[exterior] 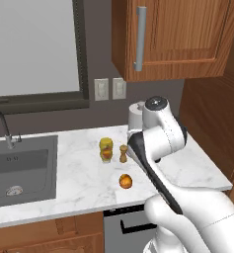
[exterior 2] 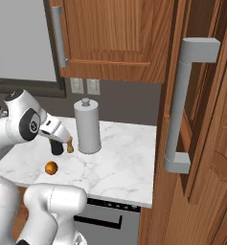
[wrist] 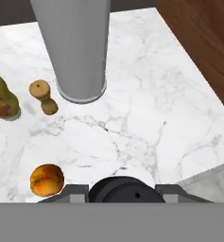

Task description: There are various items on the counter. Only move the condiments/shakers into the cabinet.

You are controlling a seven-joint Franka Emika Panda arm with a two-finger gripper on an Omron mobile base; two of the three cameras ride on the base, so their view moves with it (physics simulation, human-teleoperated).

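Landmark: grey canister (wrist: 75, 47), upright on desk (wrist: 146, 108).
Wooden shaker (wrist: 43, 97): just beside canister.
Yellow bottle (wrist: 1, 98): beyond shaker.
Orange fruit (wrist: 47, 179): apart, near desk edge.
End effector: above desk; opening cannot tell.

I see the counter (wrist: 146, 94) as smooth white marble with faint grey veins. The canister (wrist: 75, 42) reads as matt grey metal. At its 8 o'clock, the shaker (wrist: 43, 96) looks like tan turned wood. The fruit (wrist: 47, 179) has a slightly glossy orange skin. The cabinet (exterior: 187, 39) is warm brown wood, its handle (exterior: 139, 37) brushed grey.
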